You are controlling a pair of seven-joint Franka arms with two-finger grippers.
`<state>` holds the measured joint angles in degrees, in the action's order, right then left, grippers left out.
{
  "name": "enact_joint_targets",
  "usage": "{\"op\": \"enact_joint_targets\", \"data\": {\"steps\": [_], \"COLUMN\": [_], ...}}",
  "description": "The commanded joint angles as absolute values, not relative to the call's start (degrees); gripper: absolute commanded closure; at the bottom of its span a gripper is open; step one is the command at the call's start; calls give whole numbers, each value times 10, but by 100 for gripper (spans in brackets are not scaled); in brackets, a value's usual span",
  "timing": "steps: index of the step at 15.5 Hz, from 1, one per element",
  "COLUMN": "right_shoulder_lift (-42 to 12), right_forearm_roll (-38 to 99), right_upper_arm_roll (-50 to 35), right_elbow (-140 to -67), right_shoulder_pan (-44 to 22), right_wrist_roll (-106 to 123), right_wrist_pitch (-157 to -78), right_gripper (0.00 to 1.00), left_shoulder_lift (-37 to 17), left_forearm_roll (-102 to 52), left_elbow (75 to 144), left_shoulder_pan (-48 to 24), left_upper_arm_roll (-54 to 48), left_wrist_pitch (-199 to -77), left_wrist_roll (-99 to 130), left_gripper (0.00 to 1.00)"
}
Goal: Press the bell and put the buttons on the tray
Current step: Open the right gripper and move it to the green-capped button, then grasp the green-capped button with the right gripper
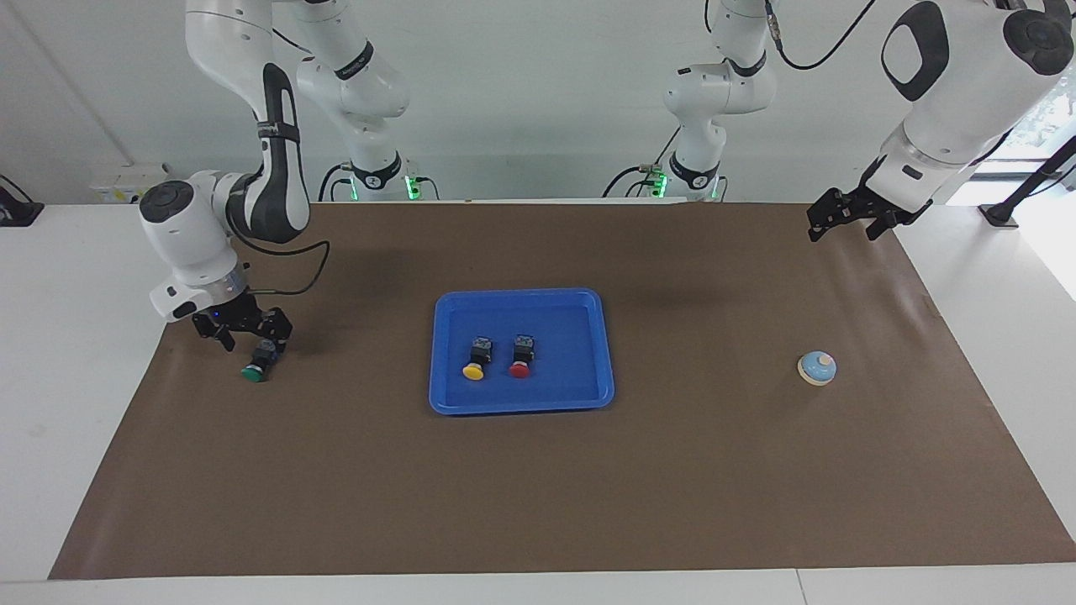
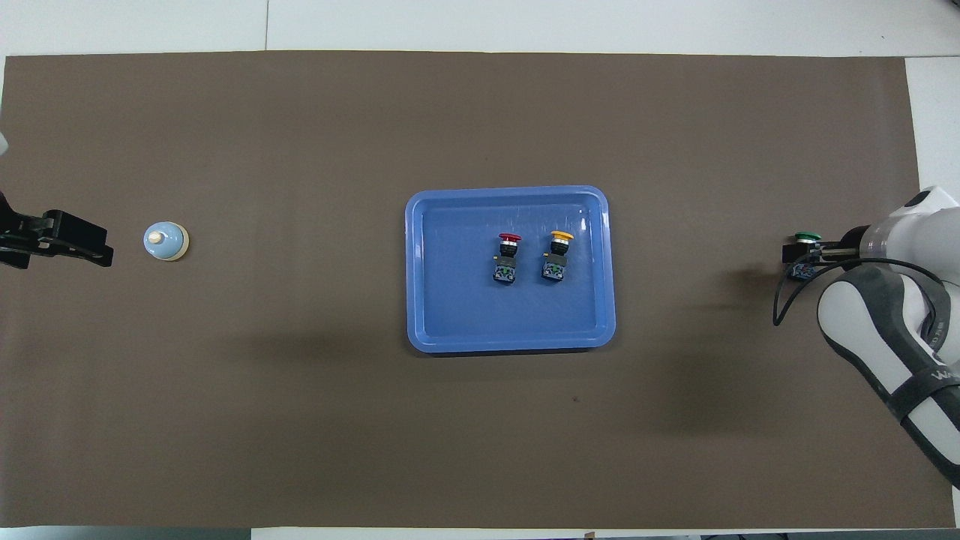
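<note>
1. The right gripper (image 1: 244,332) is low over the green button (image 1: 255,367), which lies on its side on the brown mat (image 1: 538,487) at the right arm's end of the table, at about nine o'clock of the tray (image 1: 439,353) in the facing view. Its jaws stand released and nothing is lifted. The black body sits right under the fingers, so I cannot tell whether they straddle it or only stand beside it. If they close off-centre, the button could roll or skid away on its round cap.

2. A grip on the cap alone (a smooth, rounded surface) could slip during the carry and drop the button short of the tray.

3. The yellow button (image 1: 476,359) and the red button (image 1: 520,357) already lie side by side in the tray. A careless set-down could knock them or catch the raised rim.

4. The bell (image 1: 817,368) stands on the mat at the left arm's end, at three o'clock of the tray. The left gripper (image 1: 845,217) waits open above the mat's edge, well apart from the bell. A press off the knob could merely push the bell aside.
</note>
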<state>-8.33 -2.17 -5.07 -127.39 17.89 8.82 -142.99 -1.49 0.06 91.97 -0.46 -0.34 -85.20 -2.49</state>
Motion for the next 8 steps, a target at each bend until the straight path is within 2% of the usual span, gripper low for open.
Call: {"op": "enact_joint_targets", "data": {"steps": [1, 3, 4, 5, 7, 8], "right_shoulder_lift": [-90, -103, -105, -105, -105, -105], "right_forearm_roll": [-21, -20, -16, -15, -14, -14], "right_upper_arm_roll": [-56, -56, -56, -57, -57, -57], "right_elbow": [-1305, -1306, -1306, -1306, -1306, -1303], "right_shoulder_pan": [187, 187, 187, 186, 186, 186], "right_wrist_roll": [97, 97, 98, 97, 97, 97], "right_wrist_pitch": [-1485, -1499, -1499, -1499, -1496, -1492], "right_gripper": [0, 0, 6, 24, 89, 100], "left_shoulder_lift": [-1, -1, -1, -1, -1, -1], "left_forearm_roll": [0, -1, 0, 0, 0, 0], "left_elbow": [933, 933, 933, 933, 933, 933], "left_shoulder_pan": [-5, -4, -4, -4, -4, -4], "left_upper_arm_roll": [-2, -2, -2, -2, -2, -2], "left_wrist_pitch": [-860, -860, -860, -860, -860, -860], "left_wrist_roll": [-20, -20, -20, -20, -20, -20], "left_gripper": [0, 0, 0, 0, 0, 0]}}
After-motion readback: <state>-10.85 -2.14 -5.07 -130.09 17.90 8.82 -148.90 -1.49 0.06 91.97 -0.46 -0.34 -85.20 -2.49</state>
